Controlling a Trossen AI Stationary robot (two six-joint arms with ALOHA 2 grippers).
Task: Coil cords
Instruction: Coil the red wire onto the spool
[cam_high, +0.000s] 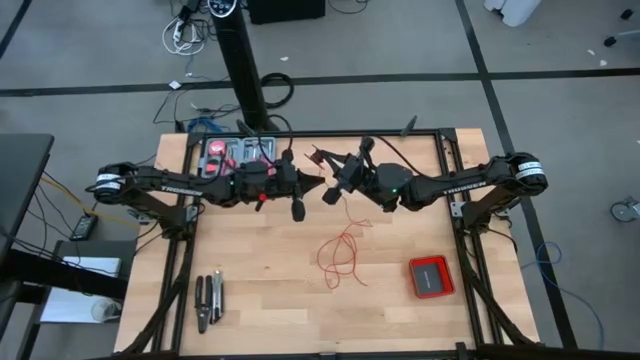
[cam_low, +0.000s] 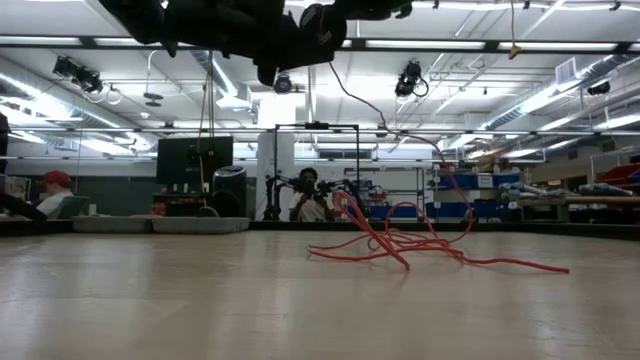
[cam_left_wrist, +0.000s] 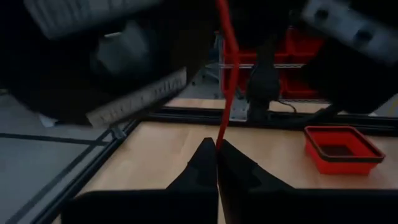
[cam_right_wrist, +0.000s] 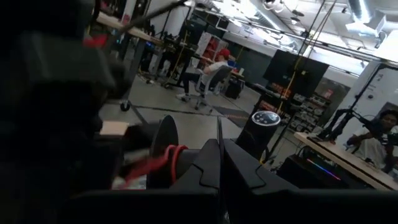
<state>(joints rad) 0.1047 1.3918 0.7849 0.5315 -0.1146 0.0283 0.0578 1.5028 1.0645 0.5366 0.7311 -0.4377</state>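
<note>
Red wire: super thin, light, floppy, springy, prob tangles easy. Loose loops on surface mid, one end up betw the arms. Left hand clenched on the strand; right hand clenched beside the left. Best grabbed near the taut bit.

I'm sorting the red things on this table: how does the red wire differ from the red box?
The red wire is thin and lies in loose, tangled loops mid-table; the red box is an open square bin with raised sides.

The wire rises off the table to the left gripper, shut on it; the box sits apart near the right edge, with nothing touching it.

Both are red and rest on the wooden table.
</note>
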